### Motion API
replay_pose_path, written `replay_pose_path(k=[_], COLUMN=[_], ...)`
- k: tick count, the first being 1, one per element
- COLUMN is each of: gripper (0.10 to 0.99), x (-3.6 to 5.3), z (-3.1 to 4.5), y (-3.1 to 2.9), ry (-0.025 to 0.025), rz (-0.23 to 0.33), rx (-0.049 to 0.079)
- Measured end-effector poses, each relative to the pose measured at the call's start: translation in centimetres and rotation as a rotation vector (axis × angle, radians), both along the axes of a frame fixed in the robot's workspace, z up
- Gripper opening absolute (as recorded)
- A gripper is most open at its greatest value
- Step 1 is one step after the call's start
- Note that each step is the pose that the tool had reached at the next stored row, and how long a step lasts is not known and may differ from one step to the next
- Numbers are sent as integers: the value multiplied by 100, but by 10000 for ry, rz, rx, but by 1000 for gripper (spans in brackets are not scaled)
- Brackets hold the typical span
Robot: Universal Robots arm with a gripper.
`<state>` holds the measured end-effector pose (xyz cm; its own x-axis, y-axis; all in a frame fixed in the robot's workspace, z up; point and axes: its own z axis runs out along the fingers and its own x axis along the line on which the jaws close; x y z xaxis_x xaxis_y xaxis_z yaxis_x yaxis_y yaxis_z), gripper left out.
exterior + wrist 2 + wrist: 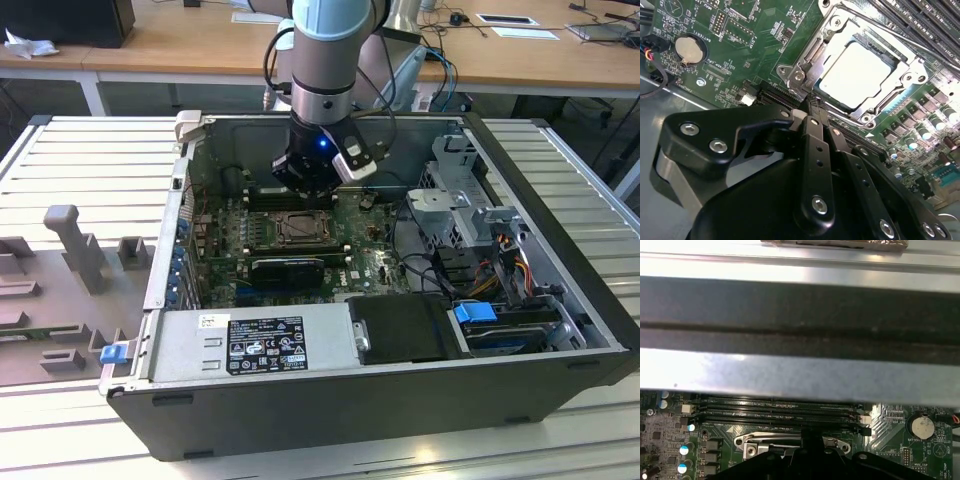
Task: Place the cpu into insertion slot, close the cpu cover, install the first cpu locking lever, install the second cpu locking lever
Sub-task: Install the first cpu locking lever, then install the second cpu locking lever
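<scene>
Inside open computer case (560, 330), cpu (858, 75) sits in insertion slot (912, 77); gripper (812, 107) pressed together beside it.

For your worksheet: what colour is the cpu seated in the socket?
Pale silvery-white cpu, clearest in the second wrist view.

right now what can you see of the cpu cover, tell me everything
The cpu cover is a thin, dark-silver metal frame with a square window, lying flat and closed over the insertion slot on the green board. The pale cpu shows through the window. Screws sit near its corners. In the second wrist view the gripper has its fingertips together at the cover's edge. In the exterior view the cover lies just below the gripper.
</scene>
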<state>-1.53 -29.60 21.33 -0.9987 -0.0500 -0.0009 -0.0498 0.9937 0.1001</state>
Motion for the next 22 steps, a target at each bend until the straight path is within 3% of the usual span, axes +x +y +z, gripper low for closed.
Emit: replay_pose_path(k=[5, 12, 14, 22], gripper=[106, 106, 106, 106], x=[-1, 0, 0, -4], z=[8, 256, 270, 263], y=[-30, -31, -38, -223], ry=[1, 0, -1, 3], rz=[-1, 1, 0, -1], rx=[-3, -60, -78, -182])
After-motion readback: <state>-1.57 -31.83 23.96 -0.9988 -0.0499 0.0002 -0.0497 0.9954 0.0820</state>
